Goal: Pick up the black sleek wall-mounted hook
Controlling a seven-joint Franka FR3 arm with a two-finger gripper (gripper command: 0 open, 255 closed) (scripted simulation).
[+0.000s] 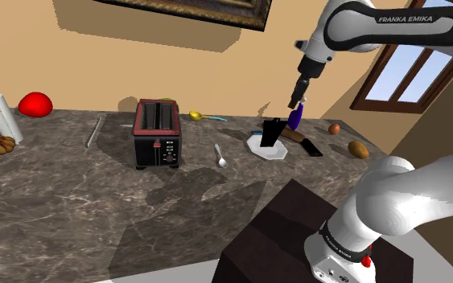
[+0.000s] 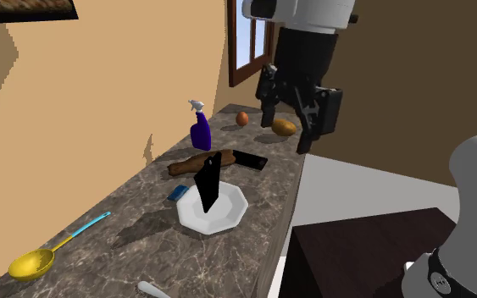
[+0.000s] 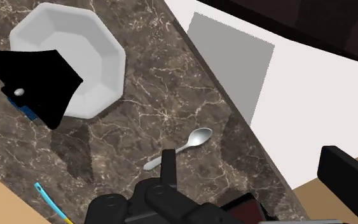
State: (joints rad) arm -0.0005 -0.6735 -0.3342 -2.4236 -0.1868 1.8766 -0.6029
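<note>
The black hook (image 1: 271, 133) is a flat dark wedge standing upright in a white octagonal bowl (image 1: 266, 149) on the dark marble counter. It appears again (image 2: 207, 182) in its bowl (image 2: 226, 216), and as a black shape (image 3: 34, 83) across the bowl's rim (image 3: 101, 63) in the wrist view. My black gripper (image 1: 298, 103) hangs well above the counter, near the bowl and the metal spoon. In the second exterior view the gripper (image 2: 287, 118) is high, towards the counter's front edge. Its fingers (image 3: 167, 167) stand apart with nothing between them.
Around the bowl lie a brown wooden piece (image 2: 190, 163), a black slab (image 2: 249, 159), a blue item (image 2: 177, 193), an egg (image 2: 242, 118) and a potato (image 2: 284, 127). A metal spoon (image 1: 220, 157), a toaster (image 1: 156, 133) and a yellow spoon (image 1: 196, 116) lie toward the shoulder view's left.
</note>
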